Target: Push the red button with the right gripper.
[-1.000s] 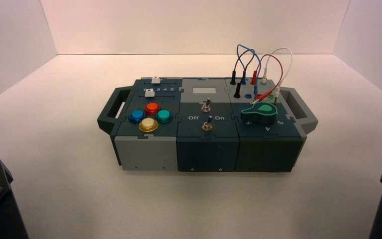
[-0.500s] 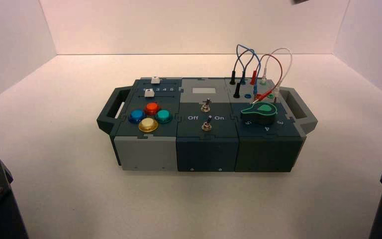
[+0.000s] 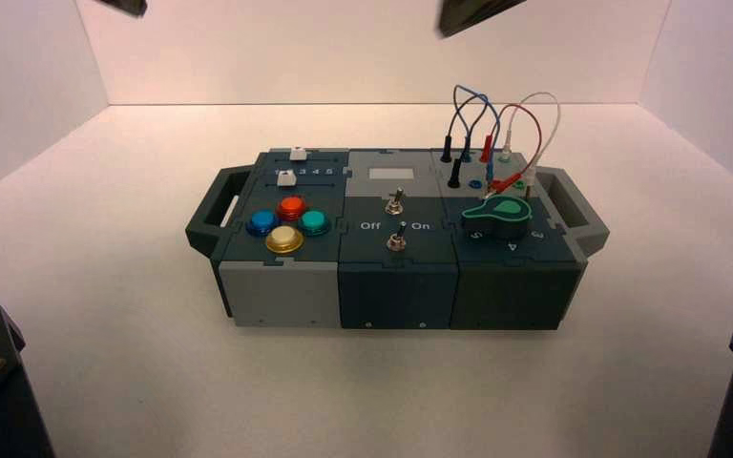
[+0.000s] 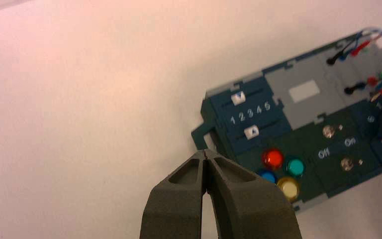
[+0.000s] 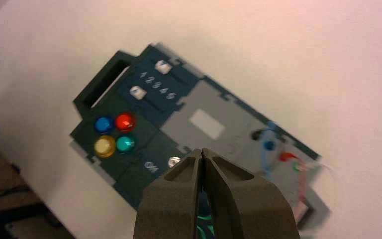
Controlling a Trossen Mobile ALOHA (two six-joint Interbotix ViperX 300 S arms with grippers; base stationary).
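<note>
I have the box (image 3: 396,239) squarely ahead, and nothing on it is touched yet. My right gripper (image 5: 202,154), fingers pinched together into a wedge, hangs high above the box's middle; my left gripper (image 4: 207,155), likewise clenched, hovers high off its left end. The red button (image 3: 292,206) sits at the far point of the left-hand cluster. I judge the whole descent and press remain.

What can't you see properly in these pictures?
- Right gripper: high view's top edge cuts it off.
- Green knob: in right wrist view, mostly hidden behind that gripper.
- Left gripper: in left wrist view, partly covers the blue button.
- Red button: blurred there.
</note>
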